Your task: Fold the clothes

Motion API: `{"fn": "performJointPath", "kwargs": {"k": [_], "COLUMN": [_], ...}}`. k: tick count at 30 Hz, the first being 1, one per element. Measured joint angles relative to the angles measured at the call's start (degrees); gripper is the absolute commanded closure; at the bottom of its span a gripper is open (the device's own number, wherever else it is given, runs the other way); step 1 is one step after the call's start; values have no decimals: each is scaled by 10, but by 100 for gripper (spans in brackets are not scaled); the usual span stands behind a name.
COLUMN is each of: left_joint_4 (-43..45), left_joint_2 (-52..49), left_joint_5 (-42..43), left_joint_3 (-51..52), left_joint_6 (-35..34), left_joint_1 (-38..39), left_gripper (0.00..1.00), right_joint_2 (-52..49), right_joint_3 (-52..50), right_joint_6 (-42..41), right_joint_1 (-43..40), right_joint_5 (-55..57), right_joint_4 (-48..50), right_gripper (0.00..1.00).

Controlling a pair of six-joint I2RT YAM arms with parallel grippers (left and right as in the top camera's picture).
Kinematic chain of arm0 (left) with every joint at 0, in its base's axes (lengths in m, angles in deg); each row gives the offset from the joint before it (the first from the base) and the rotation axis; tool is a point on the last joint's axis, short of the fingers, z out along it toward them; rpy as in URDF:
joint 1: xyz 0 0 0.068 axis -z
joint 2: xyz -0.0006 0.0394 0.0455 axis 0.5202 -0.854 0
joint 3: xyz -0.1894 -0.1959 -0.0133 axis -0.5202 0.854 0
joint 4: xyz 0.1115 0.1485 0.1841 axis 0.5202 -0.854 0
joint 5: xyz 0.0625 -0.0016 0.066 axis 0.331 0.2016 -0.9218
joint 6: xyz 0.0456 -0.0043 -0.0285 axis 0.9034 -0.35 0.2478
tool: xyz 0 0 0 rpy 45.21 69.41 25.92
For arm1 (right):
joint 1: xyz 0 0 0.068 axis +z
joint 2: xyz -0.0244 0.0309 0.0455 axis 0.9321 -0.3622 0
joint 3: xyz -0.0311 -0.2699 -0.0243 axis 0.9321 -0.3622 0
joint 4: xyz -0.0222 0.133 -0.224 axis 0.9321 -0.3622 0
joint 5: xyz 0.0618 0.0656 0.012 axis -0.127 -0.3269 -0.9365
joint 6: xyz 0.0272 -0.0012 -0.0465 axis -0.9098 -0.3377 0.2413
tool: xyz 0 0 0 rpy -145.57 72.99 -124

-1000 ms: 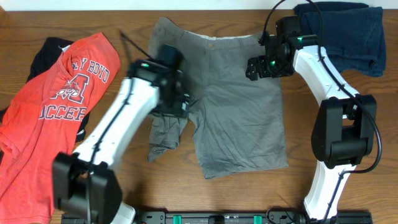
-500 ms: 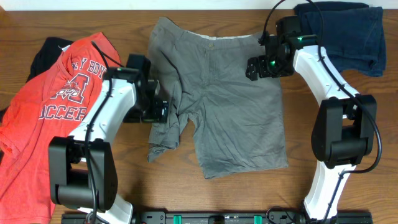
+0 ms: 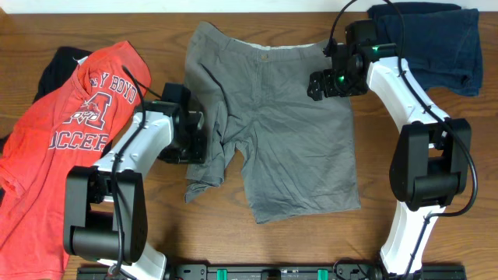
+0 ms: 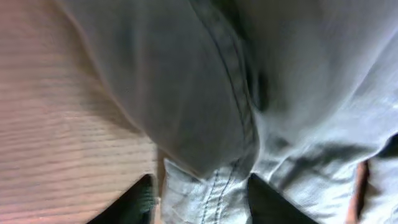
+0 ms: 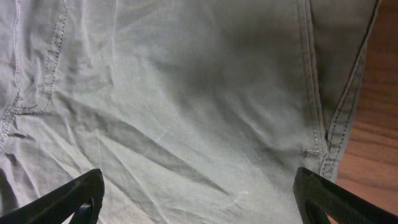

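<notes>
1. Pinching is what the left gripper (image 3: 204, 145) seems to be doing. In its wrist view the two dark fingertips (image 4: 140, 202) sit at the bottom edge, on either side of a bunched, stitched fold of the grey shorts (image 4: 298, 74). Cloth fills the gap between them and the jaws are roughly half-closed. The picture is blurred, so the firmness of the grip is hard to judge.
2. From overhead, that gripper is at the left edge of the shorts (image 3: 288, 140), left of centre in the frame, where the left leg is crumpled and doubled under itself.
3. The right gripper (image 3: 320, 84) has its jaws spread wide and holds nothing. It hangs over the upper right of the shorts, near the waistband corner.
4. In the right wrist view its fingertips (image 5: 74, 199) show only at the bottom corners, far apart. Between them lies creased grey fabric (image 5: 186, 106) with a side seam running down the right of the frame.
5. The shorts lie in the middle of the wooden table (image 3: 163, 23), waistband toward the top of the frame. The right leg lies flat and the left is rumpled.
6. A red T-shirt (image 3: 70, 132) with white lettering covers the left of the frame, partly over a black garment (image 3: 58, 62) — the left arm reaches past its edge.
7. A navy garment (image 3: 436, 39) lies bunched in the upper right corner, behind the right arm — apart from the shorts.
</notes>
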Motion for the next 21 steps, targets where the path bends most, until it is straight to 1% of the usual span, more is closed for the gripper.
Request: {"fn": "performJointPath", "kwargs": {"k": [2,5,6,7,9,16,21], "left_joint_4": [0,0,0,0,0,-12,-69], "left_joint_2": [0,0,0,0,0,0,0], "left_joint_5": [3,5,7,7,10,11,7], "left_joint_3": [5,5,5,5,5,3,-40], "left_joint_6": [0,0,1,0,1,2,1], "left_joint_1": [0,0,0,0,0,-1,-31], "left_gripper": [67,77,81,89,94,94,94], "right_joint_2": [0,0,0,0,0,0,0], "right_joint_3": [0,0,0,0,0,0,0], "right_joint_6": [0,0,0,0,0,0,0], "right_joint_1": [0,0,0,0,0,0,0], "right_joint_5": [0,0,0,0,0,0,0], "right_joint_4": [0,0,0,0,0,0,1], "right_gripper": [5,5,5,5,5,5,5]}}
